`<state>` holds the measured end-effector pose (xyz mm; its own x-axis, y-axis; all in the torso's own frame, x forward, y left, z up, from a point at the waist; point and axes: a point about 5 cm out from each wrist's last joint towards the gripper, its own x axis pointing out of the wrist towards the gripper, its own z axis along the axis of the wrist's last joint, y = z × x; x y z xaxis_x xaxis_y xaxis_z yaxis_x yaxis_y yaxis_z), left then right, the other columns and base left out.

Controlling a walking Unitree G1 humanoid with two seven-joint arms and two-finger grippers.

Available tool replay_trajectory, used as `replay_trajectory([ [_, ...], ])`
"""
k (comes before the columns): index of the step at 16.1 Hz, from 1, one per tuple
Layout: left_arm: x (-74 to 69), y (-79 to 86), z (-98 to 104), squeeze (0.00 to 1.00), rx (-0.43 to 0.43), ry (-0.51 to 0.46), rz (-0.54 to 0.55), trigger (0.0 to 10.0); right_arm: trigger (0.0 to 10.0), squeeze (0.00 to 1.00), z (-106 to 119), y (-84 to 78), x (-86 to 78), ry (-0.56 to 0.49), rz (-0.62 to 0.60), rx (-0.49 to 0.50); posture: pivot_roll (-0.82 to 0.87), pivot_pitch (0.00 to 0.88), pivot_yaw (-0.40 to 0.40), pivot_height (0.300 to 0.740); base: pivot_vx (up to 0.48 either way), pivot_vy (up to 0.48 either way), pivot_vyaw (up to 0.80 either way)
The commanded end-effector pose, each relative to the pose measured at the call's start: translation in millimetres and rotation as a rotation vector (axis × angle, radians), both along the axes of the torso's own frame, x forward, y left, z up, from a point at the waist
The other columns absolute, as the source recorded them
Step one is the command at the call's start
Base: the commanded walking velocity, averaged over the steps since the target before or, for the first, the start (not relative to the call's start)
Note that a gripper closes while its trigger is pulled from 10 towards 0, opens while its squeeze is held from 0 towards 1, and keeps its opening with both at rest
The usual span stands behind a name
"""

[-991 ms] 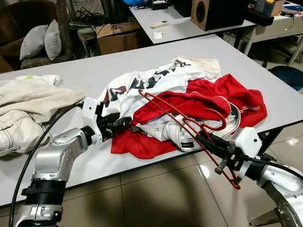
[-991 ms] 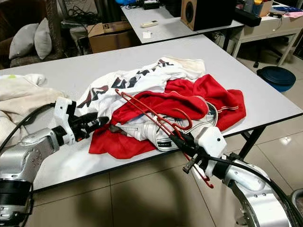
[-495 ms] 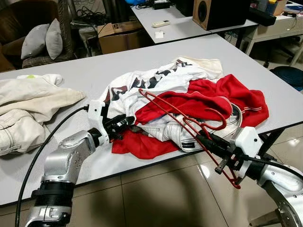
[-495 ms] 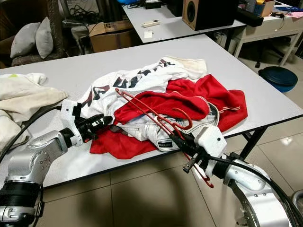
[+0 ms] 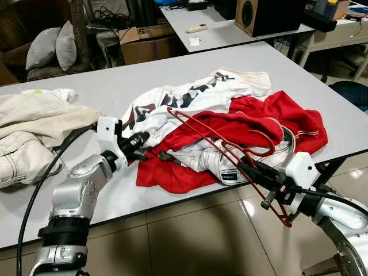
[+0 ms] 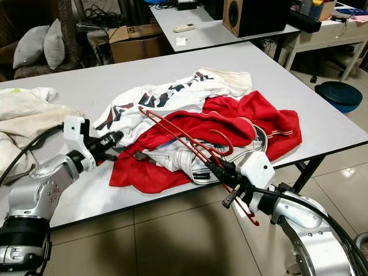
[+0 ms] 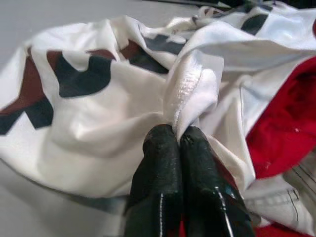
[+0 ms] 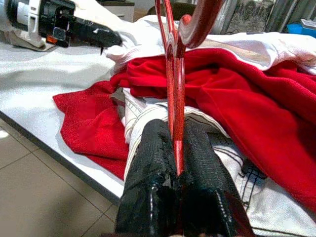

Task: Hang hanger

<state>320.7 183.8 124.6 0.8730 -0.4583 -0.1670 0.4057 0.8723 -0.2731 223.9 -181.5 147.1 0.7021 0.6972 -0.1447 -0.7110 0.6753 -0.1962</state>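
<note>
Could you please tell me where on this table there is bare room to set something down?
The table is bare along its far side behind the white shirt, and in the near strip below the cream garment by the left end effector. The middle and right are crowded with the red garment and red hanger.

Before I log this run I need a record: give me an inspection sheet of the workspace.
Surface: grey table, robot at its near edge.
Job's things: red hanger lying over the clothes, its lower end off the table edge; white shirt with dark print; red garment beside and under it.
Clutter: cream clothes at the robot's left.
Grippers: left gripper shut on a fold of the white shirt; right gripper shut on the hanger's wire.
Cables: black cable along the left arm; another on the right arm.
Surroundings: second table with speaker, cardboard box, cushions, tiled floor.
</note>
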Motion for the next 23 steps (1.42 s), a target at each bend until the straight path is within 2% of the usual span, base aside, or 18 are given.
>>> replay_trajectory([
  [1,2.0,2.4,1.6,0.00,0.005,-0.007,0.017,0.0,10.0,0.00,0.8,4.0,-0.1,-0.009,0.021,-0.003,-0.05,0.000,0.095,0.740,0.000,0.000,0.00],
  [2,2.2,-0.2,2.3,0.00,0.020,-0.018,0.002,0.0,10.0,0.00,0.5,4.2,-0.8,-0.009,0.020,-0.002,-0.05,0.000,0.100,0.740,0.000,0.000,0.00],
  [4,9.7,1.6,15.4,0.00,0.122,-0.117,0.017,0.0,10.0,0.00,1.5,3.0,-2.2,-0.014,0.012,0.000,-0.05,0.000,0.103,0.740,0.000,0.000,0.00],
  [5,16.8,2.3,36.1,0.00,0.189,-0.234,0.030,0.0,10.0,0.00,2.3,2.0,-3.6,-0.013,0.012,0.003,-0.05,0.000,0.106,0.740,0.000,0.000,0.00],
  [7,21.5,1.3,52.6,0.00,0.249,-0.320,0.030,0.0,10.0,0.00,2.1,1.8,-5.4,-0.009,0.018,0.004,-0.05,0.000,0.108,0.740,0.000,0.000,0.00],
  [9,25.8,-1.5,82.5,0.00,0.254,-0.436,0.039,0.0,10.0,0.00,4.5,5.8,-7.8,-0.005,0.030,0.031,-0.05,0.000,0.110,0.740,0.000,0.000,0.00],
  [11,24.6,-4.7,91.0,0.00,0.261,-0.475,0.018,0.0,10.0,0.00,5.6,7.4,-6.6,-0.007,0.016,0.043,-0.05,0.000,0.107,0.740,0.000,0.000,0.00],
  [13,19.3,-10.1,94.4,0.00,0.391,-0.543,-0.048,0.0,10.0,0.00,9.5,11.9,-2.8,-0.002,-0.016,0.091,-0.05,0.000,0.094,0.740,0.000,0.000,0.00],
  [14,17.9,-7.6,94.8,0.00,0.433,-0.557,-0.031,0.0,10.0,0.00,11.1,13.2,-2.3,-0.001,-0.019,0.106,-0.05,0.000,0.088,0.740,0.000,0.000,0.00],
  [15,20.3,1.9,103.6,0.00,0.402,-0.580,0.076,0.0,10.0,0.00,14.8,14.2,-3.0,-0.015,-0.015,0.130,-0.04,0.000,0.081,0.740,0.000,0.000,0.00],
  [16,22.2,7.3,110.2,0.00,0.379,-0.598,0.132,0.0,10.0,0.00,16.6,14.5,-3.1,-0.018,-0.015,0.146,-0.04,0.000,0.080,0.740,0.000,0.000,0.00],
  [17,24.5,20.0,130.0,0.00,0.303,-0.648,0.248,0.0,10.0,0.00,20.7,15.2,-2.2,-0.030,-0.026,0.189,-0.04,0.000,0.077,0.740,0.000,0.000,0.00],
  [18,24.3,26.6,143.3,0.00,0.254,-0.686,0.302,0.0,10.0,0.00,23.6,15.6,-1.1,-0.042,-0.041,0.219,-0.03,0.000,0.077,0.740,0.000,0.000,0.00],
  [19,23.4,28.0,148.7,0.00,0.248,-0.707,0.319,0.0,10.0,0.00,24.6,16.2,0.0,-0.053,-0.056,0.230,-0.03,0.000,0.080,0.740,0.000,0.000,0.00],
  [20,17.7,34.2,165.5,0.00,0.241,-0.790,0.412,0.0,10.0,0.00,28.6,18.8,2.1,-0.081,-0.090,0.264,-0.03,0.000,0.082,0.740,0.000,0.000,0.00],
  [21,-3.5,51.0,210.4,0.00,0.229,-1.017,0.592,0.0,10.0,0.00,38.1,21.9,1.6,-0.112,-0.131,0.349,-0.04,0.000,0.095,0.740,0.000,0.000,0.00],
  [23,-18.3,62.6,234.8,0.00,0.215,-1.128,0.683,0.0,10.0,0.00,41.2,23.8,-2.2,-0.123,-0.126,0.378,-0.04,0.000,0.091,0.740,0.000,0.000,0.00],
])
